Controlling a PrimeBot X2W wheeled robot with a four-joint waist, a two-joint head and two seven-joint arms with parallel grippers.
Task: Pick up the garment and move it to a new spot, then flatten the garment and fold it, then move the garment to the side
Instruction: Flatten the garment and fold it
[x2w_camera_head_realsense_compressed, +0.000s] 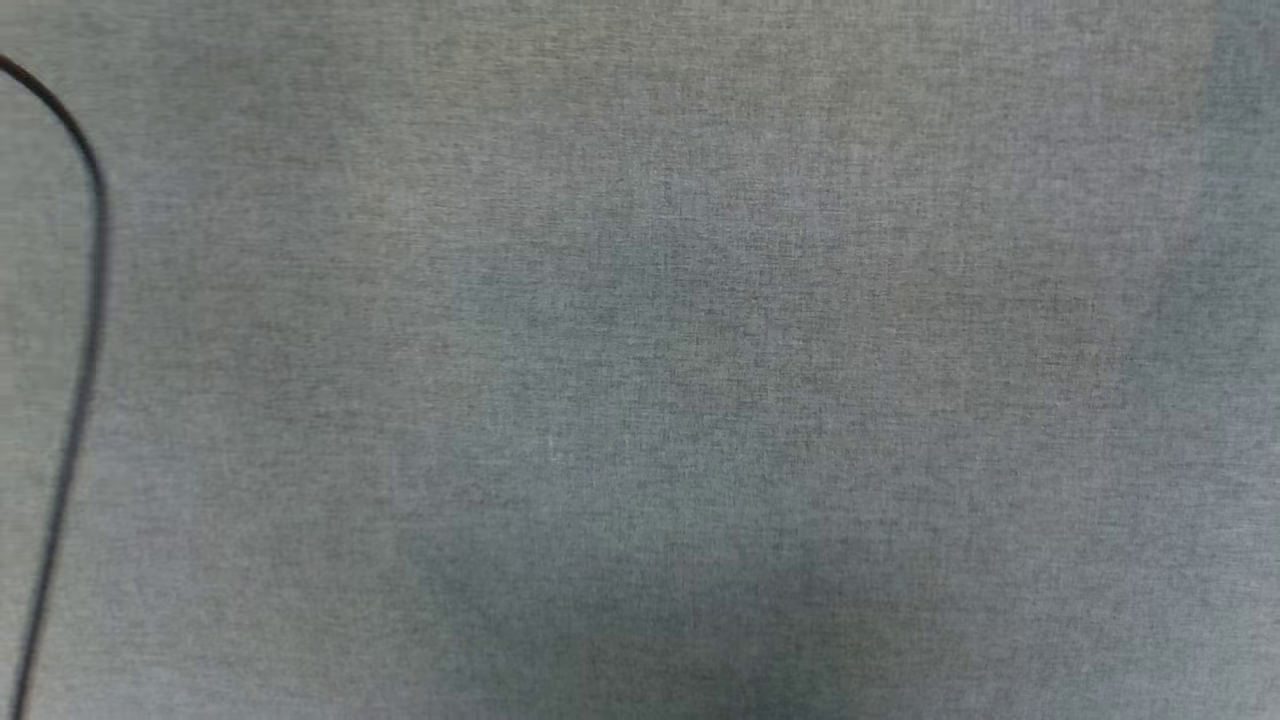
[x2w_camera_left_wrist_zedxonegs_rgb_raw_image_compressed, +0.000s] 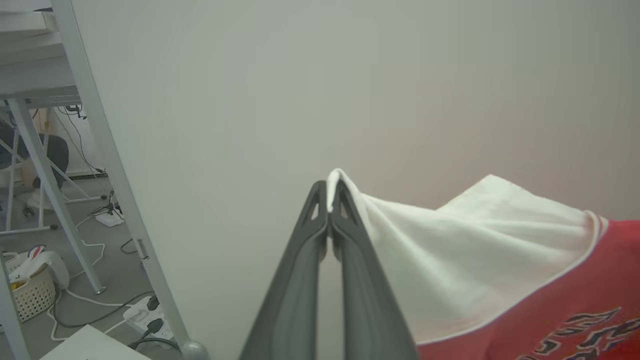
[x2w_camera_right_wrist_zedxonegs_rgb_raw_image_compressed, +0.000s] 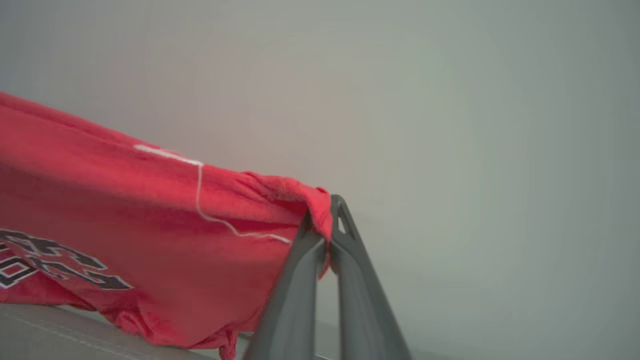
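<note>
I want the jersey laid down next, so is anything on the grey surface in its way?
Nothing visible blocks the jersey; only a thin black cable runs down the left edge of the grey surface.

In the left wrist view the garment (x2w_camera_left_wrist_zedxonegs_rgb_raw_image_compressed: 500, 260) runs off the right edge, its black lettering (x2w_camera_left_wrist_zedxonegs_rgb_raw_image_compressed: 590, 334) cut short.

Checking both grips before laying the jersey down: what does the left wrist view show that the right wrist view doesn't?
Left wrist view: the left gripper shut on the white sleeve of the garment, a metal frame leg, a basket and a power strip on the floor. Right wrist view: the right gripper shut on a red edge, a white stitch line, a grey surface below the hem. Both: the red garment with black lettering, held up before a plain wall.
</note>
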